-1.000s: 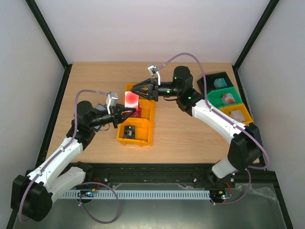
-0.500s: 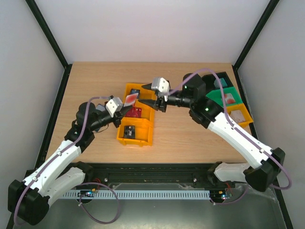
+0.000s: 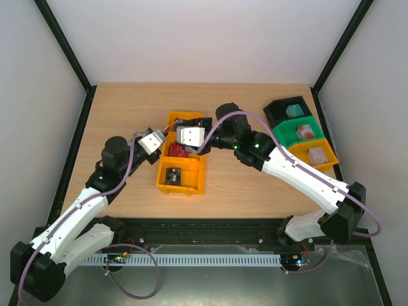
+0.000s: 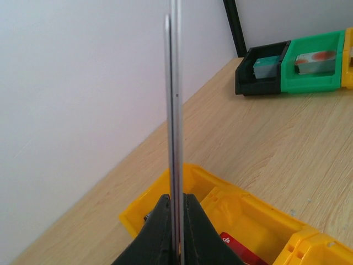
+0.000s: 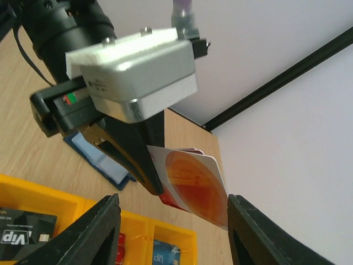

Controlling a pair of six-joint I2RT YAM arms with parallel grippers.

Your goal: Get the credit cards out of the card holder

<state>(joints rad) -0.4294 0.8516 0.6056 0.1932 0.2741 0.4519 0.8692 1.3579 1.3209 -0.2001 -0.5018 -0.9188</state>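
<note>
Left gripper (image 4: 176,207): clenched on two cards (image 4: 174,110), held above the far left end of the yellow bin (image 3: 191,185).
Cards: seen edge-on and upright in the left wrist view, pressed face to face, their lower ends pinched between the black fingers (image 4: 160,226). From the right wrist view the front one was white with a large orange-red disc, and a red edge peeked out behind it.
Holder (image 5: 105,163): lay flat on the table under the left gripper, just left of the bin, dark navy with a lighter blue face up. Whether any card was left in it could not be told.
Bin: three compartments; a black card (image 3: 172,174) lay in the near one, a red card (image 3: 177,152) in the middle one, a blue card (image 5: 165,255) in the far one.
Right gripper (image 5: 172,201): released, its fingers (image 5: 107,232) spread wide on either side of the disc card, facing the left gripper at close range and gripping nothing.
Far right: black box (image 3: 290,109), green box (image 3: 303,132) and orange box (image 3: 317,153) stood in a row, well apart from the bin.
</note>
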